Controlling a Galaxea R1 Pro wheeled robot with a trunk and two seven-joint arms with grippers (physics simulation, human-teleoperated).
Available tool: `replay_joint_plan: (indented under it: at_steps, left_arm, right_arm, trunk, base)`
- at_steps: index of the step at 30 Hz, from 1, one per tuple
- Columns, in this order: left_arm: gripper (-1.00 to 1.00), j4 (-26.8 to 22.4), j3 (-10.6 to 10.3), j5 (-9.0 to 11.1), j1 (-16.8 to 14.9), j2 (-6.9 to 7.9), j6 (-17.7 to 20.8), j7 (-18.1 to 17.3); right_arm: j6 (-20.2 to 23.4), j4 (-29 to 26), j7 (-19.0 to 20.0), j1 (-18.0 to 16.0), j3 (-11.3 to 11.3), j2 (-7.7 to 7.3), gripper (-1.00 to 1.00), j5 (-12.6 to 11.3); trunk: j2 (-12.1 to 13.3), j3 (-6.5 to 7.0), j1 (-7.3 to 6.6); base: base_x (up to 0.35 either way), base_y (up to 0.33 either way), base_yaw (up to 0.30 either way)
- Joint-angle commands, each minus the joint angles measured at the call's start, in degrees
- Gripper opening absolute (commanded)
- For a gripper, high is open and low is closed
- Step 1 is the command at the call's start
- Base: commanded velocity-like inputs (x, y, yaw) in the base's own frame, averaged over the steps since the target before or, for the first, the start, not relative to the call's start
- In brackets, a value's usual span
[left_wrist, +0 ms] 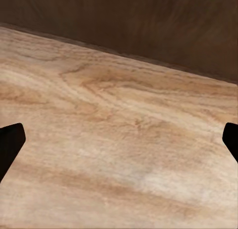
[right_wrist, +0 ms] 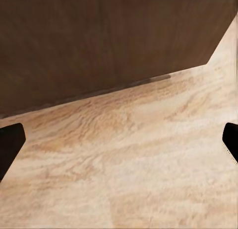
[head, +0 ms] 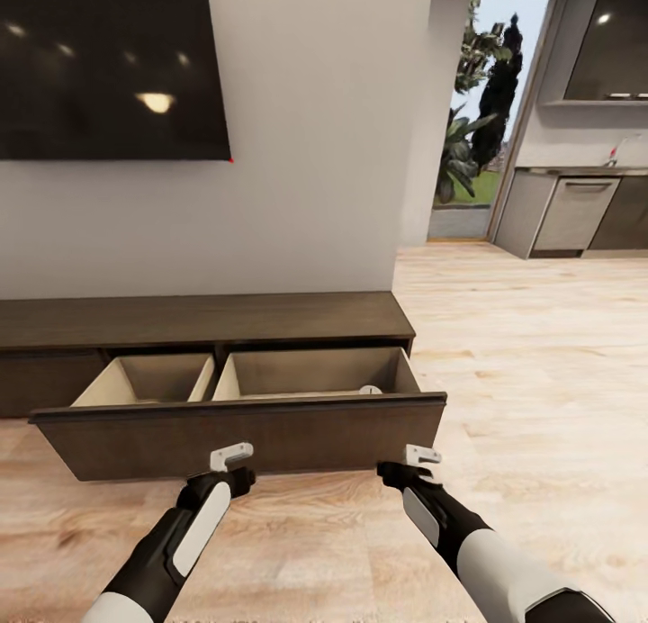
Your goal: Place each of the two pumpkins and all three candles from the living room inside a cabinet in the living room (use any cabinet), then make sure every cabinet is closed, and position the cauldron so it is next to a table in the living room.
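Both arms nearest, reaching forward and down over the pale wood floor [head: 540, 353]. Left end effector [head: 231, 455] just short of the open drawer's dark front panel [head: 243, 438], near its lower edge, white fingertip bracket almost at the wood; touching or a hair apart, cannot tell. Right end effector [head: 421, 455] at the same height, just beside the panel's right-hand end, likewise close against it. Through both wrist views, dark finger tips at the far side edges with bare floor between them: left end effector [left_wrist: 119, 139] spread wide, right end effector [right_wrist: 119, 139] spread wide too, nothing pinched by either. Dark panel face filling the area ahead of each, floor planks below.

Beyond the end effectors, cabinet [head: 198, 321] long, low and dark brown against the white wall, one wide drawer pulled well out toward the arms. Pale interior split into two compartments by a slanted divider. In the compartment ahead of the right end effector, a small pale rounded top [head: 370, 390] peeking just above the front panel, close behind it; likely a candle, too hidden to be sure. Compartment ahead of the left end effector showing only bare pale walls.

Above the cabinet, a black wall screen [head: 108, 65]. Far off past the right end effector, a glass door with greenery and grey kitchen units [head: 576, 213].
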Motion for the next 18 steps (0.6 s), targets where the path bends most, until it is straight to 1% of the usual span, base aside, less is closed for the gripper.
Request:
replay_joint_plan:
  at_steps: [1,3,6,10,11,13,15,18]
  left_arm:
    - [1.0,0.3,-0.16,-0.02,-0.06,-0.2,-0.28,0.48]
    - [1.0,0.75,-0.15,-0.59,-0.04,-0.46,-0.82,0.44]
    - [1.0,0.94,-0.34,-0.8,-0.02,-0.55,-2.33,0.42]
    - [1.0,0.99,-3.06,-0.96,-0.01,-0.53,-3.8,0.41]
    - [1.0,1.0,-4.04,-0.99,-0.01,-0.52,-4.5,0.41]
    - [1.0,1.0,-5.98,-1.02,-0.01,-0.34,-6.62,0.41]
    - [1.0,1.0,-7.78,-1.04,-0.01,-0.12,-9.1,0.4]
    - [1.0,0.99,-10.19,-0.99,-0.01,0.16,-12.16,0.35]
  right_arm:
    - [-0.76,-0.13,-0.43,-0.02,0.5,-0.05,1.0,-0.33]
    - [-3.05,-0.08,-0.21,-0.02,0.51,-0.06,1.0,-0.39]
    - [-5.5,0.4,1.42,-0.01,0.49,0.15,1.0,-0.47]
    - [-11.69,0.4,2.28,0.12,0.48,0.11,1.0,-0.41]
    - [-15.84,0.52,2.37,0.14,0.48,0.16,1.0,-0.43]
    - [-19.25,0.59,2.47,0.15,0.48,0.22,1.0,-0.44]
    - [-21.47,0.68,2.6,0.16,0.52,0.26,1.0,-0.45]
    - [-22.58,0.77,2.72,0.16,0.55,0.28,1.0,-0.45]
  trunk:
    - [-0.04,-0.28,0.01]
    - [-0.07,-0.73,0.06]
    - [-0.11,-1.39,0.14]
    - [-0.16,-2.28,0.24]
    - [-0.18,-2.5,0.27]
    - [-0.2,-2.94,0.32]
    - [-0.23,-3.38,0.37]
    - [-0.27,-4.05,0.45]
  base:
    - [0.0,0.0,0.0]
    - [0.0,0.0,0.0]
    - [0.0,0.0,0.0]
    - [0.0,0.0,0.0]
    - [0.0,0.0,0.0]
    - [0.0,0.0,0.0]
    - [0.0,0.0,0.0]
    - [0.0,0.0,0.0]
